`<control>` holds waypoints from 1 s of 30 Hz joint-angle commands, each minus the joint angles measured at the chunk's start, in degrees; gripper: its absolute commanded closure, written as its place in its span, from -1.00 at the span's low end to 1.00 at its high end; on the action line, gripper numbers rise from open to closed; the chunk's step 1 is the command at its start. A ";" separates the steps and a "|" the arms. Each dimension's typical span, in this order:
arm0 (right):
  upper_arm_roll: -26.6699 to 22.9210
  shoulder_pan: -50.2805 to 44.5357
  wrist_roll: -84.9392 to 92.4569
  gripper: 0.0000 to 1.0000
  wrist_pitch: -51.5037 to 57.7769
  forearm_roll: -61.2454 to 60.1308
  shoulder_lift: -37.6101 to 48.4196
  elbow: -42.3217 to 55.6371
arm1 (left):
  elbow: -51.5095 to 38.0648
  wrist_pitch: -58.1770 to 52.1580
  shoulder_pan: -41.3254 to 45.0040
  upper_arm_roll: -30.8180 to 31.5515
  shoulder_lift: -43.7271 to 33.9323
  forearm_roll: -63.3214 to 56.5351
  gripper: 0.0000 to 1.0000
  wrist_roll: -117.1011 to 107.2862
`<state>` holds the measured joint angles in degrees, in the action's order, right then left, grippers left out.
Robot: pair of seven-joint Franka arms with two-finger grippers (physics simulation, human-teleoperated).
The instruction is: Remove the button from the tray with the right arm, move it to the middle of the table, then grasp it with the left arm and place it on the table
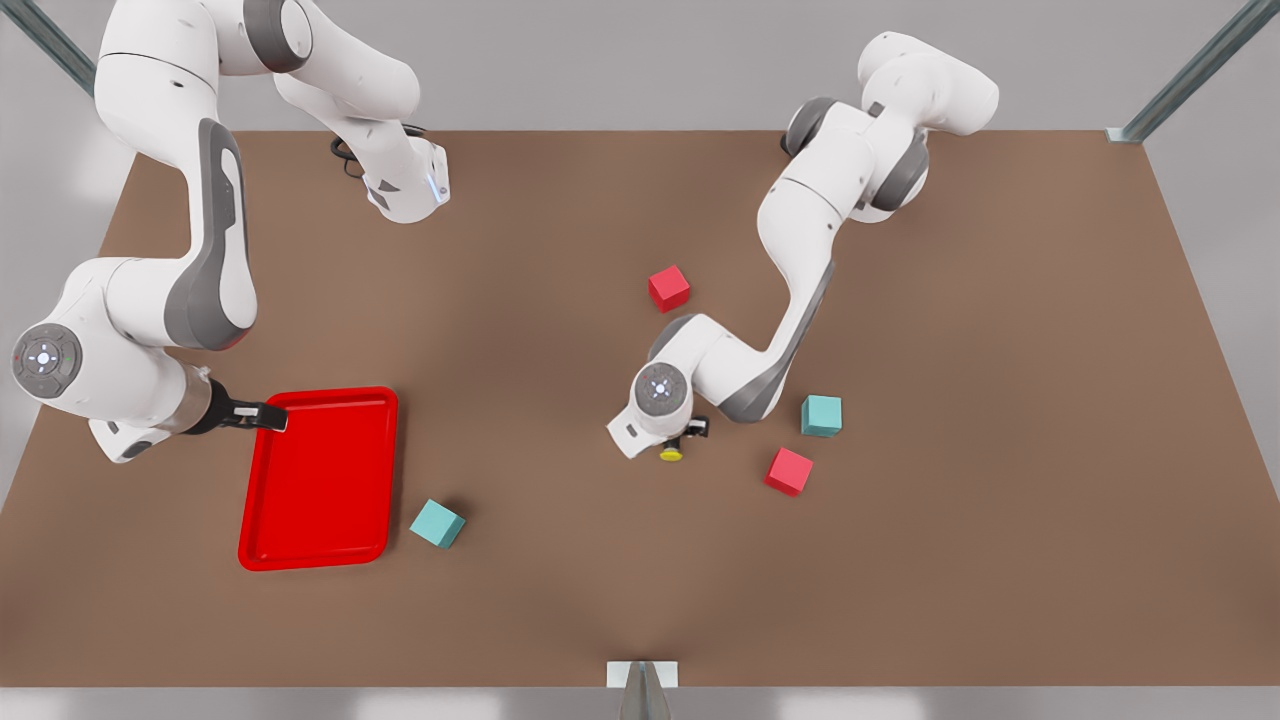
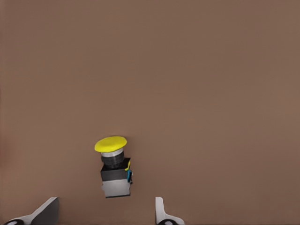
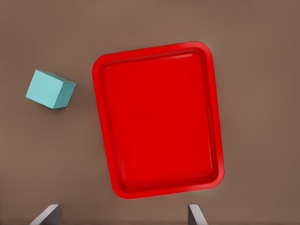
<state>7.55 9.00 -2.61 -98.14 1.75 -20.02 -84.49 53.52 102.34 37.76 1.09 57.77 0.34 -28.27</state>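
Observation:
The button (image 2: 115, 166), a yellow cap on a dark blocky body, is on the brown table (image 1: 560, 560) near its middle; its cap also shows in the front view (image 1: 671, 453). My left gripper (image 1: 692, 430) hovers right over it, open. Both fingertips (image 2: 161, 215) stand wide apart and touch nothing. The red tray (image 1: 320, 480) lies at the front view's left with nothing in it, and fills much of the right wrist view (image 3: 157, 117). My right gripper (image 1: 268, 415) is open above the tray's far left corner.
A teal cube (image 1: 437, 523) sits just right of the tray, also seen as the teal cube (image 3: 50, 89) beside it. Close to the left arm are another teal cube (image 1: 821, 415) and a red cube (image 1: 789, 471). A second red cube (image 1: 669, 288) lies farther back.

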 commanded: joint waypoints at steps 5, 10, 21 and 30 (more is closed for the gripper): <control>0.01 -0.12 2.08 -1.00 0.14 0.01 0.24 0.03 | 1.50 -1.00 0.03 0.22 0.33 -1.83 -1.00 -6.18; 0.01 -0.21 2.17 -1.00 0.14 0.01 0.24 0.03 | 1.85 -1.00 -0.41 0.22 1.03 3.44 -1.00 -12.68; 0.01 0.05 2.08 -1.00 0.14 0.01 0.15 -0.06 | 1.67 3.83 -0.41 0.05 4.98 4.50 -1.00 -12.95; 0.01 -0.21 1.03 -1.00 0.14 0.10 0.15 -0.06 | 0.97 5.59 -0.41 -0.13 5.43 4.32 -1.00 -10.22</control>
<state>7.55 8.80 -1.08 -98.02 1.83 -19.94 -84.57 54.56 106.96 37.36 0.98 63.25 4.74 -37.54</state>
